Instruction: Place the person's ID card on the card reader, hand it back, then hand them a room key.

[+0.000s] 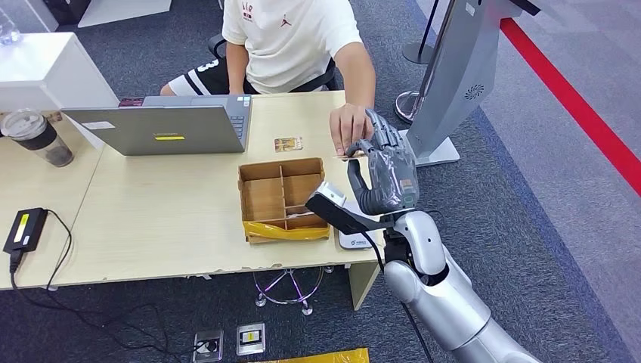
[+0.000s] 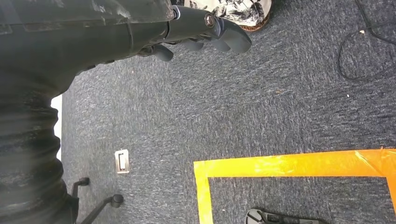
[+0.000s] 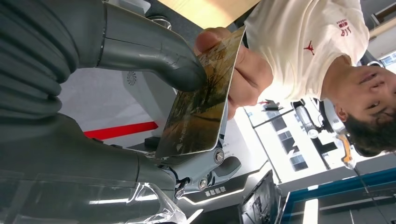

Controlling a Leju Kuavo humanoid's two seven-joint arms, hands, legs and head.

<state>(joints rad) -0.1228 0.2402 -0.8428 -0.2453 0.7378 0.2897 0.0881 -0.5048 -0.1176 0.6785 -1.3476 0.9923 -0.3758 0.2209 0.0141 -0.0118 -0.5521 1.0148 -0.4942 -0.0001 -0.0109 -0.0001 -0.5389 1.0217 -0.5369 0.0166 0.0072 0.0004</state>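
Light wood desk [image 1: 174,227], with a seated person [image 1: 291,41] in a white T-shirt on its far side. On the desk: open grey laptop [image 1: 162,128], lidded iced-drink cup [image 1: 34,136], black power adapter [image 1: 25,229] with cable, and a cardboard divided tray [image 1: 281,198] with a yellow strip along its near edge. A white card reader [image 1: 355,240] sits at the near right corner, partly under the robot's forearm. A small card [image 1: 288,144] lies flat beyond the tray.

Right hand [image 1: 384,170] raised over the desk's right end, meeting the person's hand [image 1: 349,128]. Between them is a printed card [image 3: 203,100], pinched by the robot's thumb and fingers at one end and by the person's fingertips at the other; which card this is, I can't tell.

Left hand [image 2: 201,30] hangs over carpet, fingers loosely extended, holding nothing.

Handling, by judgement: card is thin, light, stiff, glossy, and likely to slip. Grip it flat on both faces near a short edge; avoid bending.
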